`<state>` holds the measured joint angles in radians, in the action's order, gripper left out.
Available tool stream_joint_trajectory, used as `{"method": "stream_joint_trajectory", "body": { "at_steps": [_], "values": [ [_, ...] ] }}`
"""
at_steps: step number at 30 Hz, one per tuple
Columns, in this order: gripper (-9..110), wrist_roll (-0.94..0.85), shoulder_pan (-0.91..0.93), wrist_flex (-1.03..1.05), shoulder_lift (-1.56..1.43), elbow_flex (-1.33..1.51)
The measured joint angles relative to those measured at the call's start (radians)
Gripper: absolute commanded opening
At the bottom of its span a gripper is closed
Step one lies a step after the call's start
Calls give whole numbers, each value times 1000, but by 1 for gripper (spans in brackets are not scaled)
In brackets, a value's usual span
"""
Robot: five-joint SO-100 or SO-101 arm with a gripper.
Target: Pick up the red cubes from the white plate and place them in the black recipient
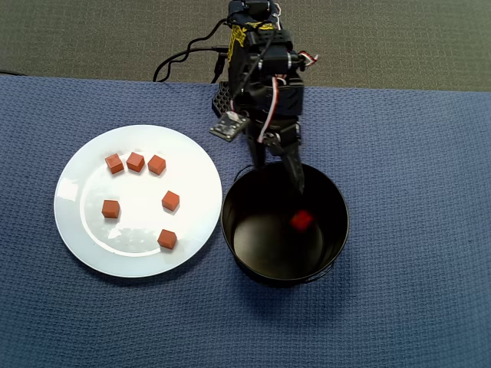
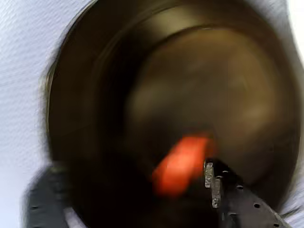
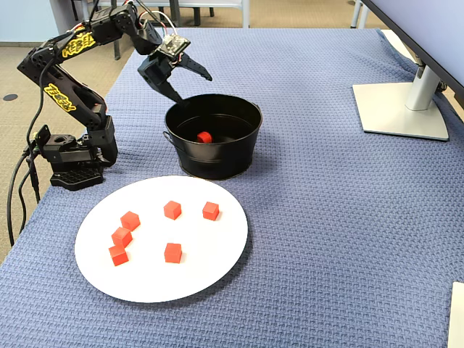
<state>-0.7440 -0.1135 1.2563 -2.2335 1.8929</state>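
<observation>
Gripper spread, empty, above the round black metal pot. One small orange-red cube inside; six remain on the glossy white plate.

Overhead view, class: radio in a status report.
End effector open, empty, above round black metal pot. One small red cube inside pot. Six on large white plate. Nothing in the way.

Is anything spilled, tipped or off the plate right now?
Nothing stands out. Six cubes sit on the plate, one cube lies inside the upright pot, and none are on the cloth. The tool hangs open over the pot.
</observation>
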Motion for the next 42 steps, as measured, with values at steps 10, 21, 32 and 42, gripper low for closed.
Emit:
{"method": "stream_joint_trajectory", "body": {
  "at_steps": [10,21,32,42],
  "values": [
    [19,-35,558,-179,-17,262],
    [19,314,698,-178,322,135],
    [18,479,753,-199,658,-2],
    [18,459,724,-199,693,-11]
  ]
}}
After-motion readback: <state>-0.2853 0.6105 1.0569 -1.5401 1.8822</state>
